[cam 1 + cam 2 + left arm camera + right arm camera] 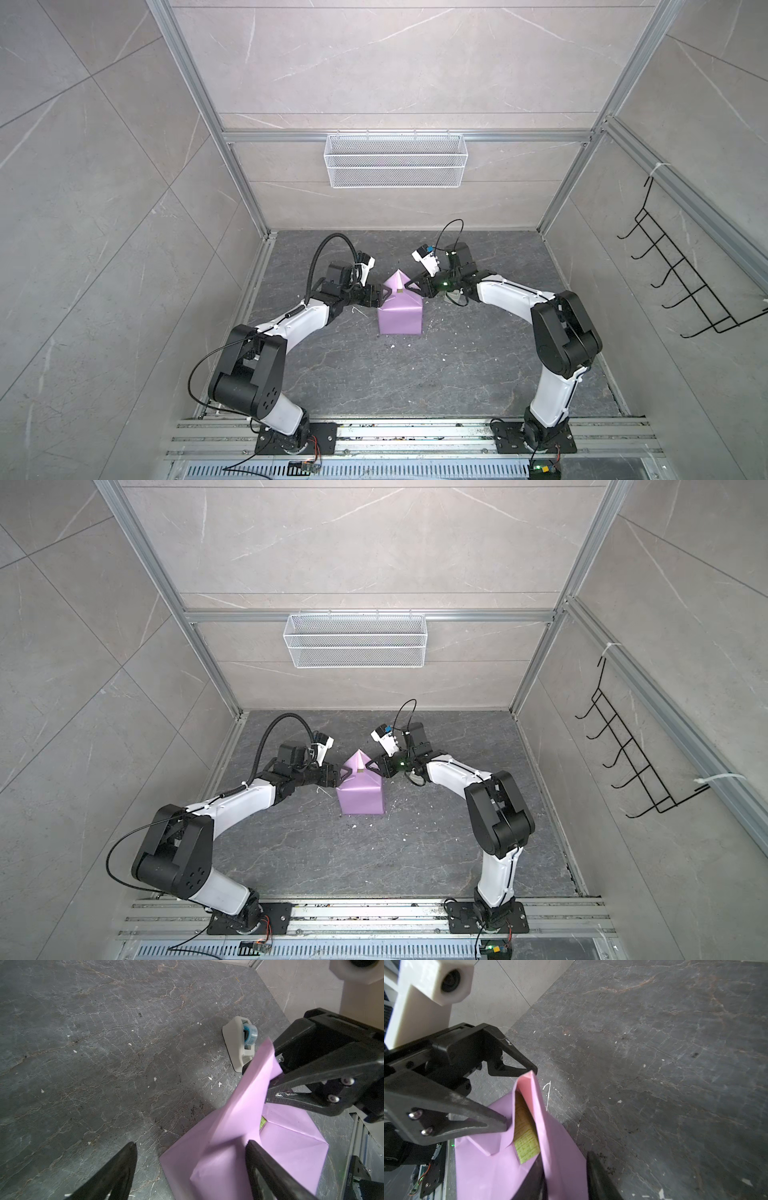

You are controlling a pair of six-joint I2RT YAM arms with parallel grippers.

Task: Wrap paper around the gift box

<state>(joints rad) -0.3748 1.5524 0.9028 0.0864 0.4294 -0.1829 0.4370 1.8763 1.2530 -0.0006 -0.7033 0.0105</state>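
The paper [401,316] [360,798], lilac outside and pale pink inside, covers the gift box in the middle of the dark floor. At the far end its flap stands up in a peak. A patch of the olive ribbed gift box [527,1142] [263,1122] shows through the gap under that flap. My left gripper [384,293] [191,1145] is open at the left of the far end. One finger lies against the paper and the other stands off it over the floor. From the right, my right gripper [409,286] [565,1159] is partly open at the raised flap.
A grey-white tape dispenser [239,1043] with a blue roll sits on the floor beside the box, under the right arm. A white wire basket [395,160] hangs on the back wall and a black hook rack [685,282] on the right wall. Small white scraps dot the floor.
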